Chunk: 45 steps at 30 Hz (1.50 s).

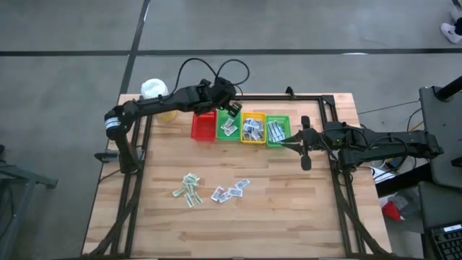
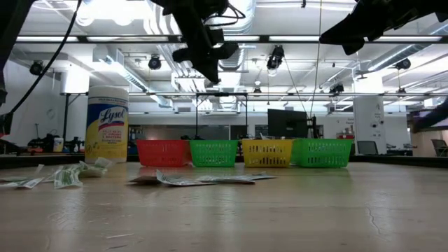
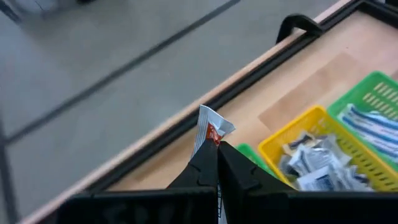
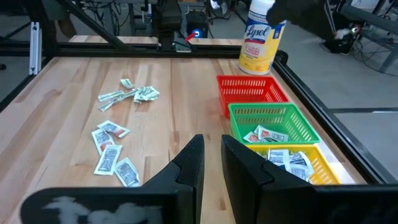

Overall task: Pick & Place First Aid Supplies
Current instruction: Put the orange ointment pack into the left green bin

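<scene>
Overhead, the left gripper (image 1: 232, 108) hangs above the row of baskets, its fingers (image 3: 205, 167) clenched on a small white packet with red print (image 3: 210, 129), most of it hidden between them. Below sit a red basket (image 1: 203, 126), a green basket (image 1: 229, 127), a yellow basket (image 1: 253, 128) and a second green basket (image 1: 277, 130); their packets are too small to read. Loose packets (image 1: 211, 189) lie scattered on the wooden table (image 1: 289, 202) nearer the front. The right gripper (image 1: 286, 142) waits beside the end basket, fingers slightly apart, holding nothing.
</scene>
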Each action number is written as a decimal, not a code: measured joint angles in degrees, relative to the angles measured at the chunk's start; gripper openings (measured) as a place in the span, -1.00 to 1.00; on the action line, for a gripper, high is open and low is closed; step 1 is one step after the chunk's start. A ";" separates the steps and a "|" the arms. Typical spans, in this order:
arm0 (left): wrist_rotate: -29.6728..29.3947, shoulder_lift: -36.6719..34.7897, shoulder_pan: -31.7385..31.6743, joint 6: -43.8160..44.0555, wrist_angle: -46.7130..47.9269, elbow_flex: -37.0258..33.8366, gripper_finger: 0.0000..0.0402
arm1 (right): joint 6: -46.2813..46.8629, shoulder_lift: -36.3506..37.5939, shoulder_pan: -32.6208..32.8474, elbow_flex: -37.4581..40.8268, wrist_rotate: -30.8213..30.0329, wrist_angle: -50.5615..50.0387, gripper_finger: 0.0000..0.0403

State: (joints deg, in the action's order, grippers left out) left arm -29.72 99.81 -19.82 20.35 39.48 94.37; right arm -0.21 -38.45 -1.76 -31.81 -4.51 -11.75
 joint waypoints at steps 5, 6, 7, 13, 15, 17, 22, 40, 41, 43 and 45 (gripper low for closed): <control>3.92 2.99 -0.37 4.31 -0.08 0.00 -1.00 | 0.02 -0.01 0.00 0.01 0.00 0.00 -0.74; 4.33 3.65 -0.37 5.19 -0.02 0.00 -1.00 | 0.02 -0.01 0.00 -0.01 -0.01 0.00 -0.74; 4.81 4.52 -0.37 6.27 -0.03 0.00 -1.00 | 0.02 -0.01 0.00 -0.01 -0.02 0.00 -0.74; 8.35 9.15 -0.37 11.71 -0.06 0.00 -1.00 | 0.03 -0.01 0.00 -0.01 -0.02 0.00 -0.74; 8.46 10.67 -0.23 12.86 -0.01 0.00 -1.00 | 0.07 -0.01 0.00 0.00 0.00 0.00 -0.74; 9.06 11.95 -0.21 13.46 0.03 0.00 -1.00 | 0.04 0.01 0.00 0.00 -0.01 -0.01 -0.74; 10.81 15.05 -0.10 16.93 0.40 0.00 -1.00 | 0.07 -0.01 0.00 0.00 0.00 -0.04 -0.74; 10.14 20.17 0.07 21.93 0.97 0.00 -1.00 | -0.22 -0.01 0.00 -0.01 0.00 -0.22 -0.74; 10.14 20.19 0.07 21.91 0.95 0.00 -1.00 | -0.22 -0.01 0.00 -0.01 -0.02 -0.22 -0.74; 10.13 20.19 0.07 21.91 0.92 0.00 -1.00 | -0.24 -0.01 0.00 -0.01 0.00 -0.22 -0.74; 10.14 20.19 0.07 21.91 0.94 0.00 -1.00 | -0.24 0.00 0.00 0.00 -0.02 -0.22 -0.74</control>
State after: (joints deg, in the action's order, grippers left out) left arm -19.57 120.01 -19.75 42.26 40.42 94.37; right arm -0.45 -38.46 -1.76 -31.80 -4.53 -11.97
